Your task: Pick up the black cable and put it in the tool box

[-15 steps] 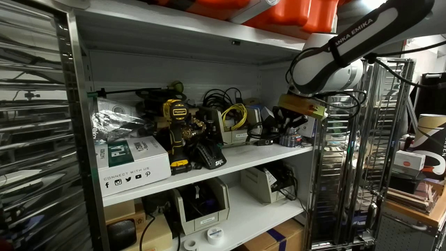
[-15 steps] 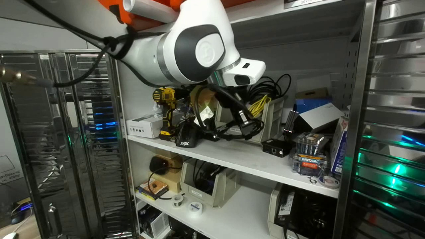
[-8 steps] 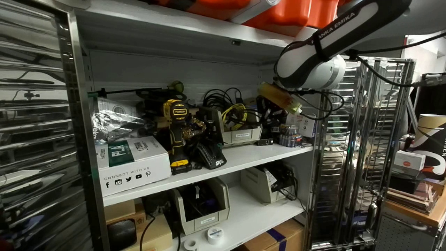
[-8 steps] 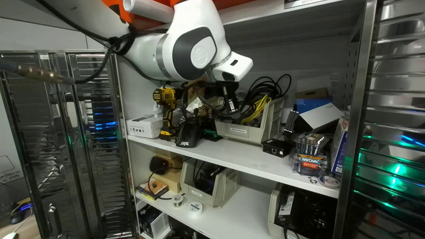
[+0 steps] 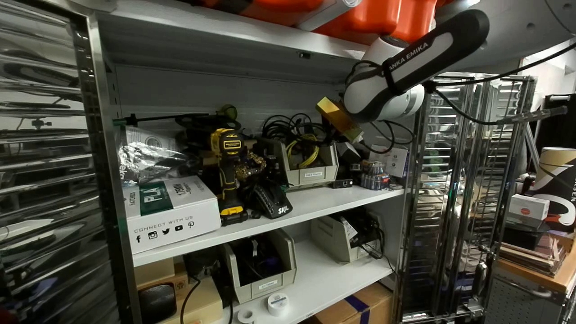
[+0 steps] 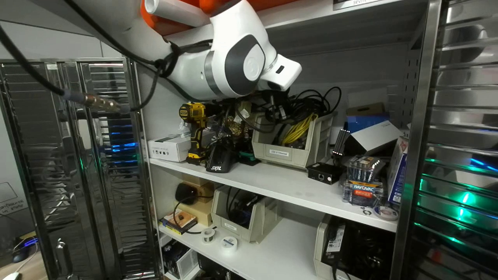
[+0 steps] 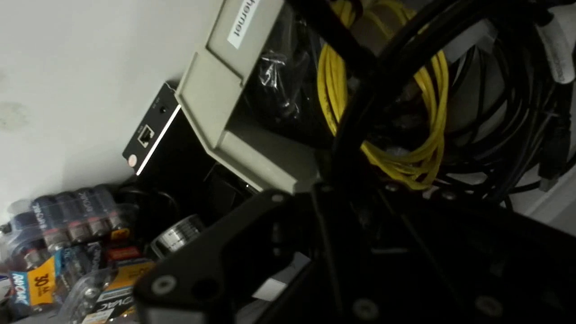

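I count three grey bins in both exterior views: an upper bin [image 6: 280, 158] on the upper shelf [image 6: 272, 181], and a left bin [image 5: 250, 291] and a right bin [image 5: 330, 238] below. The upper bin holds one yellow coil [image 7: 416, 164] and dark cables [image 7: 504, 112] I can't number; the contents of the other two are too dark to count. My gripper [image 7: 348, 186] is higher than the upper bin, jaws close together, pinching the black cable [image 7: 375, 74]. Left of that bin stands one drill [image 5: 229, 175]; two rolls [image 5: 277, 304] lie near the left bin.
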Available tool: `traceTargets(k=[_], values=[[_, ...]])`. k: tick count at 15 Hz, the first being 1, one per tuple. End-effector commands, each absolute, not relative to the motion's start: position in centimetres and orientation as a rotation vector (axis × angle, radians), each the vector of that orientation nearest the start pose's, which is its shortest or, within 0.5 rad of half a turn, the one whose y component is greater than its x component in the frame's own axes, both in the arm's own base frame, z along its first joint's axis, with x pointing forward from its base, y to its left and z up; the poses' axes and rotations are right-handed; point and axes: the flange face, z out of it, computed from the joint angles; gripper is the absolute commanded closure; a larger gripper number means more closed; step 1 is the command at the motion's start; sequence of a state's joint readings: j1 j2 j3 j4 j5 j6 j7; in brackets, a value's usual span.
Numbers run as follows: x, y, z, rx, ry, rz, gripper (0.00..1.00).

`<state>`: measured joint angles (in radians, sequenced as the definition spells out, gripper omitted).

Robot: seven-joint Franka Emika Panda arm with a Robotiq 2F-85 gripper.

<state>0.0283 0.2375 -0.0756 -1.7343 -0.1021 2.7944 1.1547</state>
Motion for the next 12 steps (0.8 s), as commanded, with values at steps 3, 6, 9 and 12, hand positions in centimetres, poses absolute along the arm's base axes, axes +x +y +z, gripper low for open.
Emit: traceTargets(k=[3,6,9,12], values=[[72.1,-0.8,54.2,-2.166,1.387,-1.128,0.97],[73.5,0.1,52.6,-2.189,1.388,-1.11,0.97],[74.3,0.2,52.1,-2.214,1.375,-1.104,0.97],[74.2,-0.2,52.2,-2.257,1.352,-1.125,0.61]])
